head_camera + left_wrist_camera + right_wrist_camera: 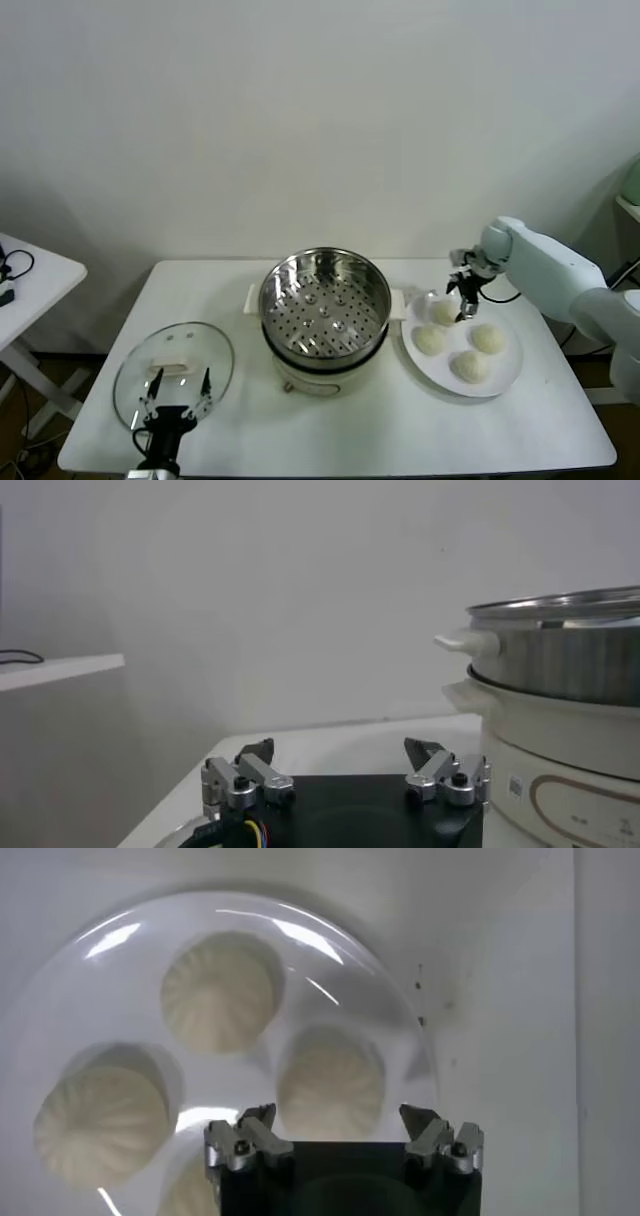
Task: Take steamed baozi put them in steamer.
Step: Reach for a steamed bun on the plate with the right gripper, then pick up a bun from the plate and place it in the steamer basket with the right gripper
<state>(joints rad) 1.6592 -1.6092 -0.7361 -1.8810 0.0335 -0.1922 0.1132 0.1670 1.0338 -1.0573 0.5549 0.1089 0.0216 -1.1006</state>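
Observation:
Four off-white baozi lie on a white plate [505,372] at the table's right. My right gripper [464,296] hangs open just above the far-left baozi [444,312]; in the right wrist view [340,1115] that baozi [330,1080] lies between its spread fingertips, with others [219,991] [98,1123] beside it. The steel steamer [325,297] stands empty on its white pot base at the table's centre; it also shows in the left wrist view [570,645]. My left gripper [178,392] is open and empty, parked over the glass lid at the front left.
A flat glass lid [172,372] lies at the front left of the white table [380,420]. A second white table [30,280] stands further left. A wall is close behind.

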